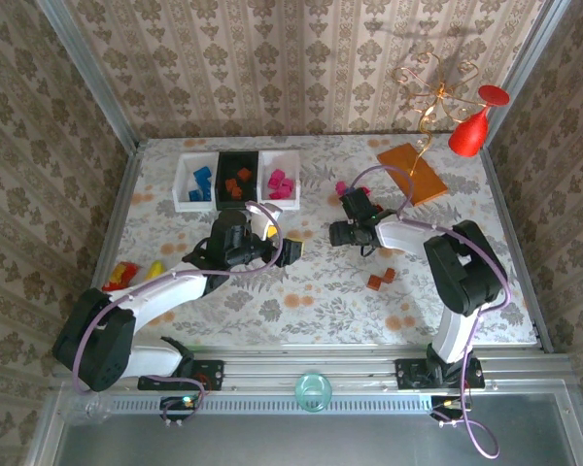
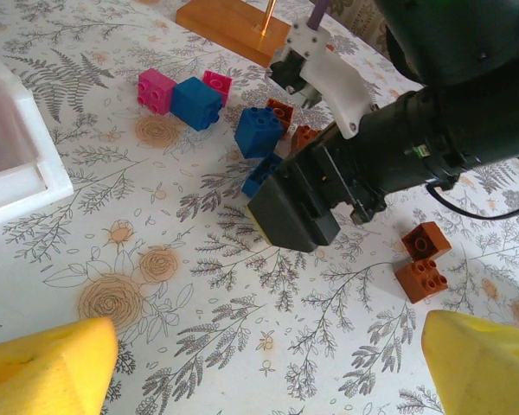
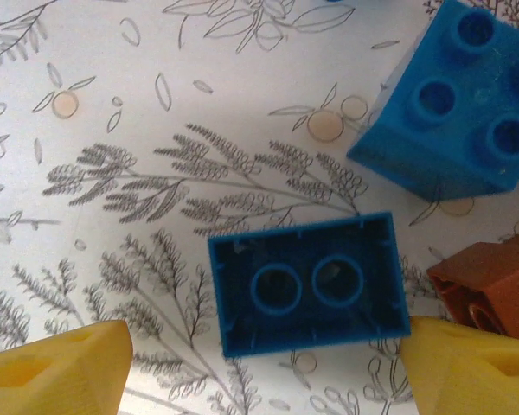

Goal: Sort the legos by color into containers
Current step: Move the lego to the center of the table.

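Now: right gripper (image 3: 261,367) open around an upturned blue lego (image 3: 307,285)

Its yellow fingers (image 3: 52,367) flank the lego on the flowered table (image 3: 156,130) without clamping it. The left gripper (image 2: 264,367) hovers wide open near the table's middle. Three containers (image 1: 185,202), legos inside, sit at the far side, left of centre.

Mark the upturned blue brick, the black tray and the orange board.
upturned blue brick (image 3: 307,285): right wrist view, hollow underside.
black tray (image 1: 236,160): top external view, bare far end.
orange board (image 1: 415,175): top external view, flat top face.
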Motion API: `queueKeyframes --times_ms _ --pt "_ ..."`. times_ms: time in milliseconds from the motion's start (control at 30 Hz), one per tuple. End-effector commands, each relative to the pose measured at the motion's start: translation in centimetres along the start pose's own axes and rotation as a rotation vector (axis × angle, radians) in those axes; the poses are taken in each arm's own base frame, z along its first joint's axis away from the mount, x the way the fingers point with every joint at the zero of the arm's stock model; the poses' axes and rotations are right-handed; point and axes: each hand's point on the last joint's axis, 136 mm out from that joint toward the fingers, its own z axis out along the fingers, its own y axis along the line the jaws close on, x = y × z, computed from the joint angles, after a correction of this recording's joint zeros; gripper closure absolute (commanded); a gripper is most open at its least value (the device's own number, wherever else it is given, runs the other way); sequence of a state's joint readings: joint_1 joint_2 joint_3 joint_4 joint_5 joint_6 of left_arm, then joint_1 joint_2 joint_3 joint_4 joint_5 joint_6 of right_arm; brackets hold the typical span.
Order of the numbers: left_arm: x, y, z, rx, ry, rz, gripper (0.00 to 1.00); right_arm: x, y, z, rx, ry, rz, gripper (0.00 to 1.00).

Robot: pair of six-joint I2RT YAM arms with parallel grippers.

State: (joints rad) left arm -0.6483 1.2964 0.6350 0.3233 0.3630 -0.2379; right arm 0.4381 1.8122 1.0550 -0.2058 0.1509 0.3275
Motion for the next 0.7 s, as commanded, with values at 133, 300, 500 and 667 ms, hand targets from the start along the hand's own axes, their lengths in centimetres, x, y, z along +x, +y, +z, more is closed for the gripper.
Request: queueKeyframes --times_ms 133,300,500,667 --pt "-1.1 -0.1 -0.3 -0.013 -0.024 0.04 0.08 -1.7 -0.5 1.3 0.035 -0.012 -0.011 0.17" --pt "-0.8 1.6 -0.4 -0.109 -0.01 0.022 0.08 -1.0 2.6 1.5 -0.132 0.015 -0.03 0.18" --pt "-0.2 4.7 -1.1 -0.225 -0.007 -0.055 0.08 0.0 9.6 -1.9 -0.394 -0.008 -0.11 0.2" --pt "0.6 6.0 -0.7 -0.262 0.006 -0.101 0.08 0.1 10.0 -4.5 -0.436 -0.065 -0.103 0.2"
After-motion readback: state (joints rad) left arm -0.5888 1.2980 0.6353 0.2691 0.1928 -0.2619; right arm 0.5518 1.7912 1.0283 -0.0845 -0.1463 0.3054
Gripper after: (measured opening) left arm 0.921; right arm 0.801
